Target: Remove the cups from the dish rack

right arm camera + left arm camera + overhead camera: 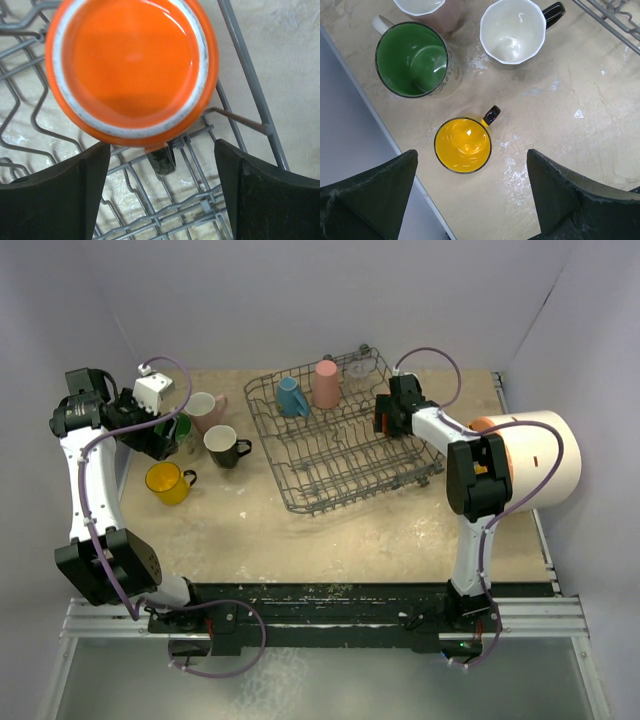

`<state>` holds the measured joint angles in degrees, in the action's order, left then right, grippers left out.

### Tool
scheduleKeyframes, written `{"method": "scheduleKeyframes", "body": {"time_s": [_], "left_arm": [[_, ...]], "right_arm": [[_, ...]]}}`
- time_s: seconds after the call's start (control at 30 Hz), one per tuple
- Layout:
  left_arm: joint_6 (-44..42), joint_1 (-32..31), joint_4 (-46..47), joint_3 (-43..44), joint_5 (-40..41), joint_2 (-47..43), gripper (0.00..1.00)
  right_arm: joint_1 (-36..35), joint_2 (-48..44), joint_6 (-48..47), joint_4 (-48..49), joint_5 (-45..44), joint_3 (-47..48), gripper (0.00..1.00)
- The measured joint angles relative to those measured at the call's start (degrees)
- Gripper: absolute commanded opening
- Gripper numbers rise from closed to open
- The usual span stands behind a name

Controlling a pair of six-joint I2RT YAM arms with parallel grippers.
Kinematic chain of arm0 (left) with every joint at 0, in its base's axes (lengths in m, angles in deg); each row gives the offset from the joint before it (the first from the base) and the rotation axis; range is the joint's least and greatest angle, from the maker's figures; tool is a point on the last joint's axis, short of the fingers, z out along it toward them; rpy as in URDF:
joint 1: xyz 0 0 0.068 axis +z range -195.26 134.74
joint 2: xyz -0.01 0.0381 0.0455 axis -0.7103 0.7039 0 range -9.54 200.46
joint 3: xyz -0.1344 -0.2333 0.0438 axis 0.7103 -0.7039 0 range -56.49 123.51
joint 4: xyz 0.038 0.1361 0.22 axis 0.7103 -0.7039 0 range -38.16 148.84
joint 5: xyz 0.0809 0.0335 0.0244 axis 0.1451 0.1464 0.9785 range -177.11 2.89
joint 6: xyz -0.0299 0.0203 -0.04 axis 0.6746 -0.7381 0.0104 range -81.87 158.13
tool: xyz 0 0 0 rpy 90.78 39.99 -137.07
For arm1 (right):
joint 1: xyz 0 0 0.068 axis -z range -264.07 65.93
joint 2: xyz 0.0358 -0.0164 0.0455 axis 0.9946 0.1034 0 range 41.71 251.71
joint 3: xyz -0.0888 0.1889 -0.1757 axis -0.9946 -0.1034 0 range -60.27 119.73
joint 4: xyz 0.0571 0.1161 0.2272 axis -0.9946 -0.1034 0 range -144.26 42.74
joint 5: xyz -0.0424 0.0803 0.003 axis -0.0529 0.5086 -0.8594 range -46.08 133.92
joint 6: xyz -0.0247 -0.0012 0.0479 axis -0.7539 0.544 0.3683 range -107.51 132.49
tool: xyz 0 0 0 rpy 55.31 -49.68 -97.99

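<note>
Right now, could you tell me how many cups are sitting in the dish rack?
4: blue mug, pink tumbler and clear glass along the far side; orange cup beneath the right gripper. Others may be hidden.

Bright, even overhead light, soft shadows, sharp focus; glints in yellow mug (463,145).

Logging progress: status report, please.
Left gripper open above small yellow mug. Right gripper open over orange cup in dark grey wire dish rack. Nothing blocking.
</note>
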<state>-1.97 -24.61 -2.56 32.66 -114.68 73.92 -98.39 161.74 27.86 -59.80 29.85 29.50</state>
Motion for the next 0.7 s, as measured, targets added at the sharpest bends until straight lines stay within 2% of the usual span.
{"method": "scheduleKeyframes", "body": {"time_s": [0.53, 0.7], "left_arm": [[0.0, 0.0, -0.6, 0.0, -1.1, 0.0, 0.91], [0.0, 0.0, -1.0, 0.1, -1.6, 0.0, 0.90]], "right_arm": [[-0.3, 0.0, -4.1, 10.4, 1.5, -4.7, 0.49], [-1.0, -0.1, -4.8, 12.4, 1.4, -6.3, 0.27]]}}
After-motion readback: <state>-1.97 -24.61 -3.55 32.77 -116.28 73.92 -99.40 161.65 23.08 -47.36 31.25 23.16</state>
